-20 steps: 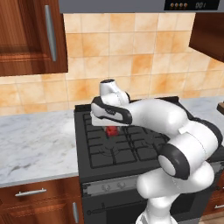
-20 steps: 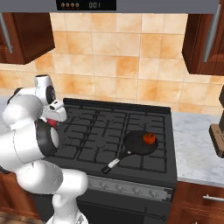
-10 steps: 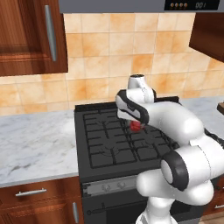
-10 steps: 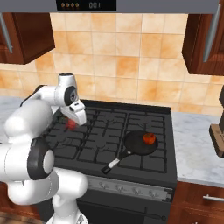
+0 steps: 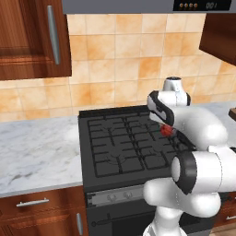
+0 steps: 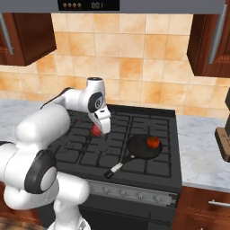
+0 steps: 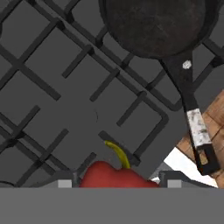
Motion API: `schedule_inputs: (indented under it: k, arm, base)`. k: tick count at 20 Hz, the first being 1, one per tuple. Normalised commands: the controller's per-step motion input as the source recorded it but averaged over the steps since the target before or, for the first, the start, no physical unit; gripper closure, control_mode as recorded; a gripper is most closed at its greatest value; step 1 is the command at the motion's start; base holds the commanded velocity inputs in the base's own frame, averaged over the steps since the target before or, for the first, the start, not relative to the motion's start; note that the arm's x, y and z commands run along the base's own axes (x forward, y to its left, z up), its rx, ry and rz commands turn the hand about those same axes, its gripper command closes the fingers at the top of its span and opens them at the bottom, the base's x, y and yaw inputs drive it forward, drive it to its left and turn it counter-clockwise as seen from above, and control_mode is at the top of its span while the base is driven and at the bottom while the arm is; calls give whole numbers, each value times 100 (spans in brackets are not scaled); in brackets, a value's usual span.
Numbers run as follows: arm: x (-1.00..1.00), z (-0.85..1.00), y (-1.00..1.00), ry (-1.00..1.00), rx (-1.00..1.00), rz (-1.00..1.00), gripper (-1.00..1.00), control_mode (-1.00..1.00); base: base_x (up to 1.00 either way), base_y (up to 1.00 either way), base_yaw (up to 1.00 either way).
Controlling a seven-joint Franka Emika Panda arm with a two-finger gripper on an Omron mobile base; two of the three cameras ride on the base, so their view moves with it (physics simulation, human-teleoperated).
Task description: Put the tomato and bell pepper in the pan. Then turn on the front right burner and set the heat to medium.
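The cooktop (image 6: 134, 134) is the landmark: a black gas range with grid grates, set between two stretches of marble tabletop (image 5: 37, 152). The white arm (image 6: 49, 121) reaches over the cooktop from its front side.

The pan (image 6: 144, 147) sits on the front right burner (image 6: 152, 155), toward the cooktop's right front corner. Its long axis runs along the handle, which points from the bowl toward the cooktop's front edge and slightly left in the right base view, the pale tip (image 6: 112, 169) lying near that edge. In the hand view the pan (image 7: 157, 26) lies at the top and its handle runs down to the right, past the cooktop's edge.

The tomato (image 6: 153, 142) rests inside the pan, on the side away from the handle.

The gripper (image 6: 98, 131) hangs above the cooktop's middle grates, left of the pan, and is clamped on the bell pepper (image 6: 95, 130). The pepper is held clear of the grates. In the hand view the pepper (image 7: 116, 177) sits between the two fingers, its curved yellow-green stem pointing up toward the pan. In the left base view the pepper (image 5: 167, 131) shows red just under the wrist.
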Motion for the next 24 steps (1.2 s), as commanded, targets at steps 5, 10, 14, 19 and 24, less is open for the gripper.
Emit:
schedule_inputs:
  k: [5, 10, 14, 19, 24]
  arm:
    - [36, -19, -100, 2, 2, -12, 100, -100]
    - [22, -8, -100, 2, 0, -7, 100, -100]
    - [23, -9, -85, 7, 0, -5, 100, -100]
    - [9, -3, -8, 0, 0, 0, 100, -100]
    - [0, -42, -13, 0, 0, 0, 100, -100]
  base:
    - [0, 0, 0]
    - [0, 0, 0]
    - [0, 0, 0]
    - [0, 0, 0]
    - [0, 0, 0]
